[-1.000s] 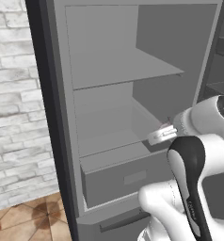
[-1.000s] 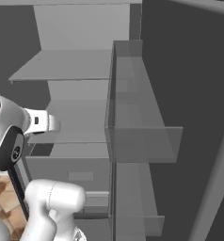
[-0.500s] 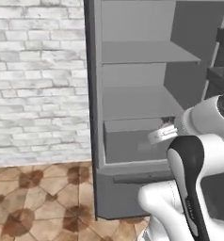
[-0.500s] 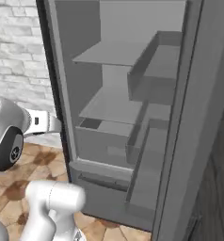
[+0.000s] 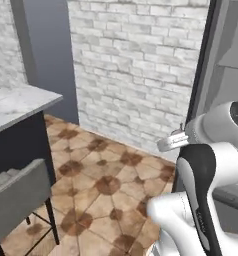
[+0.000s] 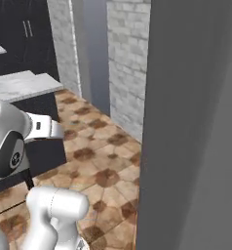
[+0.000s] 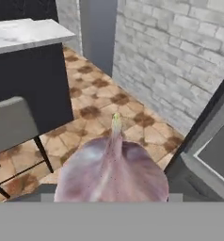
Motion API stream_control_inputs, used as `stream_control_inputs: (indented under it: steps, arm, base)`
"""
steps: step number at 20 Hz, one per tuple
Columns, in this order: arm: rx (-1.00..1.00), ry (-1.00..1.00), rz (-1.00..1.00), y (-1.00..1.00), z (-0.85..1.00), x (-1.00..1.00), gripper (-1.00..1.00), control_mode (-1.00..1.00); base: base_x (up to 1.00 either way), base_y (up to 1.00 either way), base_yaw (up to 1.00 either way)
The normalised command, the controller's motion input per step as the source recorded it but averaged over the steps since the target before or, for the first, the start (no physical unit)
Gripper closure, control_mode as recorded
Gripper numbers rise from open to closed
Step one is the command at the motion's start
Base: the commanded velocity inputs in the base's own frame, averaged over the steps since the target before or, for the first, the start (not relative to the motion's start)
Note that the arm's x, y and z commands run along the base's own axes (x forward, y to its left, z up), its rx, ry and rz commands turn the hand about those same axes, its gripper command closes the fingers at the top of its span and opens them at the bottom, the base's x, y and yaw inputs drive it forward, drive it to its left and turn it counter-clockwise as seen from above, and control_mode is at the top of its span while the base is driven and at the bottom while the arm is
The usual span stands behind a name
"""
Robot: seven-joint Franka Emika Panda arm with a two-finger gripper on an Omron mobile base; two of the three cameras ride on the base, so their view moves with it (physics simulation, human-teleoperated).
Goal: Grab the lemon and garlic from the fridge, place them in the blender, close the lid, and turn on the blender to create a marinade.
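A purple-white garlic (image 7: 112,172) bulb sits close up at the bottom of the hand view, where my fingertips would be, and covers them. My gripper (image 5: 166,145) is shut on it, held out in front of the arm at about chest height (image 6: 53,130). The fridge (image 5: 218,70) stands at the right edge, with its dark frame and lighter grey inside showing. A broad grey fridge (image 6: 196,122) panel covers the right half of the right base view. A corner of the fridge (image 7: 212,141) also shows in the hand view. The lemon, the blender and the lid are out of view.
A dark counter with a marble top (image 5: 16,102) stands to the left (image 7: 24,33), with a grey stool (image 5: 16,192) in front of it. A white brick wall (image 5: 136,75) runs behind, above a brown tiled floor (image 5: 101,175).
The whole picture has swung from the fridge's shelves to the brick wall, floor and counter, so the base has turned. The arm keeps its pose relative to the base.
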Motion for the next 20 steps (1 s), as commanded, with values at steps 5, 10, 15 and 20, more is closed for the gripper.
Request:
stream_control_inputs:
  steps: [5,10,15,20]
  arm:
    - [0.0,0.0,0.0,0.0,0.0,0.0,1.0,1.0]
    - [0.0,0.0,0.0,0.0,0.0,0.0,1.0,1.0]
    - [0.0,0.0,0.0,0.0,0.0,0.0,1.0,1.0]
    - [0.0,0.0,0.0,0.0,0.0,0.0,1.0,1.0]
  base:
    - [-0.18,0.41,1.0]
    - [0.0,0.82,0.83]
    - [0.0,1.0,0.72]
    - [0.03,1.0,0.64]
